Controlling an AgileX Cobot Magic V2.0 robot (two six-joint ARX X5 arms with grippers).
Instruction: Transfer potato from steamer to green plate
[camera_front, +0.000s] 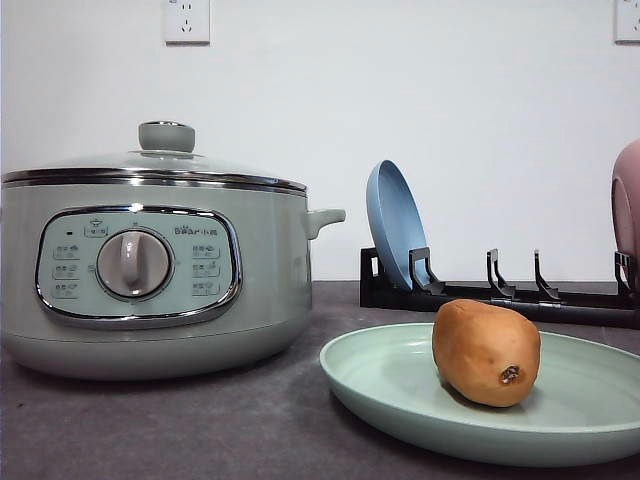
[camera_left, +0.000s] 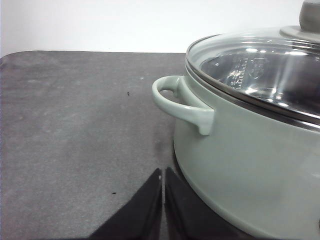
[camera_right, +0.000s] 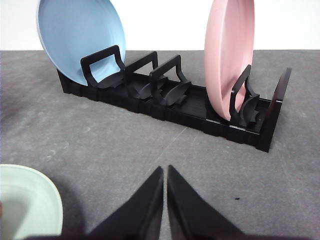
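The green plate is lying nearest on the table, and the potato is resting on it, dark spot facing forward. Beside it, the steamer is sitting with its glass lid on. Farther back, a black rack is holding a blue plate and a pink plate. The left gripper and right gripper are both hanging with fingers pressed together, holding nothing. The transfer is looking finished.

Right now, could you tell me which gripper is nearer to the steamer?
Left. The left gripper sits shut right beside the steamer, below its side handle. The right gripper is shut facing the dish rack, near the green plate.
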